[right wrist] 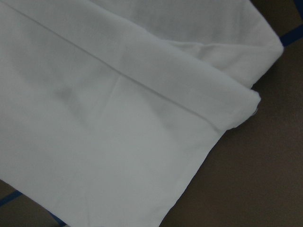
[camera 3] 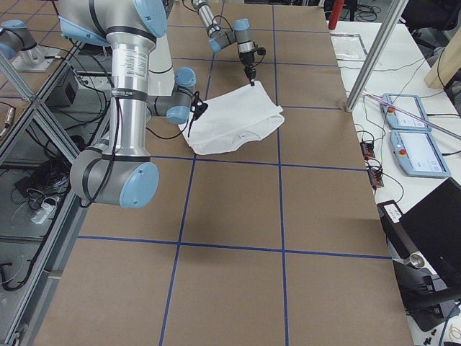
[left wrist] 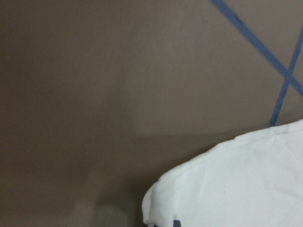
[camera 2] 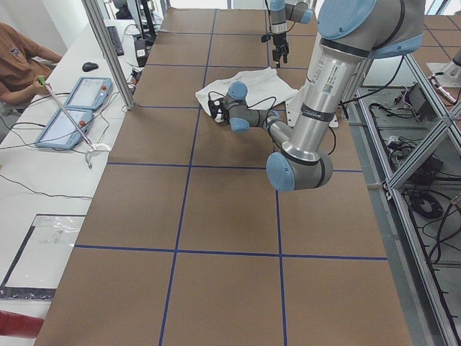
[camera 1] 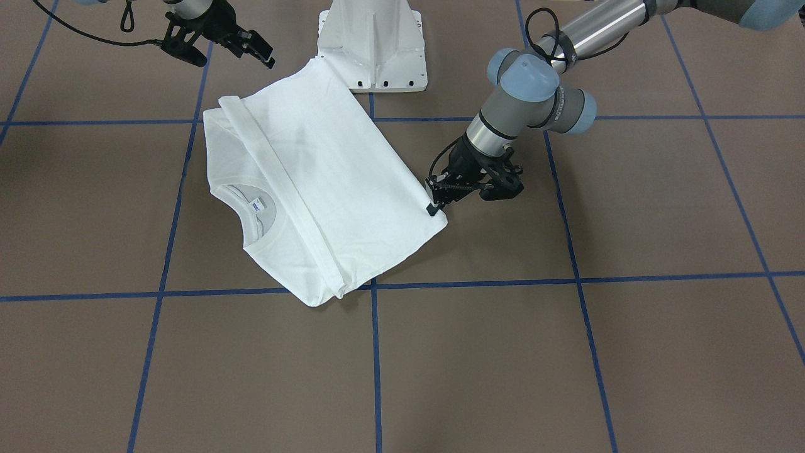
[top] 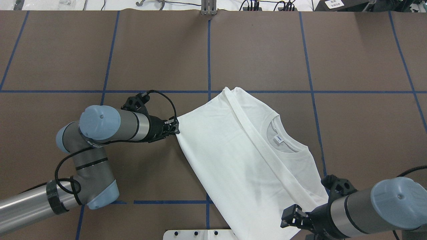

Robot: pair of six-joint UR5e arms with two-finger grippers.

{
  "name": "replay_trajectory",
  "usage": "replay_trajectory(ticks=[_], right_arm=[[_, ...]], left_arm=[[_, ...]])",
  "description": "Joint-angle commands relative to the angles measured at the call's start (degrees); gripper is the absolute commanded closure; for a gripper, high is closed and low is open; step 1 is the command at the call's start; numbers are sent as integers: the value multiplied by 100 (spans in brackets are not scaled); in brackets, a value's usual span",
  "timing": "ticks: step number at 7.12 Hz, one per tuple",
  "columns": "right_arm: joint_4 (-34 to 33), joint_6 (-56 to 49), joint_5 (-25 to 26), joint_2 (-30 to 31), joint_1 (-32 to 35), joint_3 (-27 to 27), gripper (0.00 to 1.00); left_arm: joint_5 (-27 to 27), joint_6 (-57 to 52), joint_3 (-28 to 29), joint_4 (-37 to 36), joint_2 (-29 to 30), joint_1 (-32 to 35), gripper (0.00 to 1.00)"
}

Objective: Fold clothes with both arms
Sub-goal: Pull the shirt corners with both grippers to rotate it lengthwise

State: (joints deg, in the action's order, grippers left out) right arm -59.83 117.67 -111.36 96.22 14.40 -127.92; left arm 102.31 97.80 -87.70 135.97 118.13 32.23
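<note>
The white T-shirt lies folded lengthwise on the brown table, with its ribbed collar and neck tag showing; no black text shows. It also shows in the overhead view. My left gripper is low at the shirt's far corner and looks shut on the cloth's edge. The left wrist view shows that corner held up at the fingertips. My right gripper is open and empty, raised above the shirt's corner by the pedestal. The right wrist view shows mostly folded cloth below.
The white flared pedestal stands right behind the shirt's near corner. Blue tape lines divide the brown table top. An operator and two tablets are at a side desk beyond the table's far edge.
</note>
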Motion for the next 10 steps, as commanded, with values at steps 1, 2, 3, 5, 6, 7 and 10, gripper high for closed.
replay_trajectory(ticks=[1,2,3,5,6,7,10], right_arm=[[-2,-24,18,-504,597,406,0],[-2,-33,44,-786,712,695,0],[-11,-51,279,-902,809,751,0],[-569,-94,1191,-1191,749,795,0],[-1330,-225,1274,-1733,696,952,0],[-2460,-966,1440,-2321,547,962,0],[-3307,-2908,1889,-2704,37,1023,0]], left_arm=[[-79,-208,1317,113,1091,694,100],[-79,-208,2221,479,1664,906,100],[-97,-226,3144,1127,2053,1012,100],[-123,-365,3470,1344,2206,1066,54],[-54,-523,3287,1327,2154,1162,41],[104,-525,2833,1318,1918,1180,41],[1097,-542,1724,1318,1005,1549,41]])
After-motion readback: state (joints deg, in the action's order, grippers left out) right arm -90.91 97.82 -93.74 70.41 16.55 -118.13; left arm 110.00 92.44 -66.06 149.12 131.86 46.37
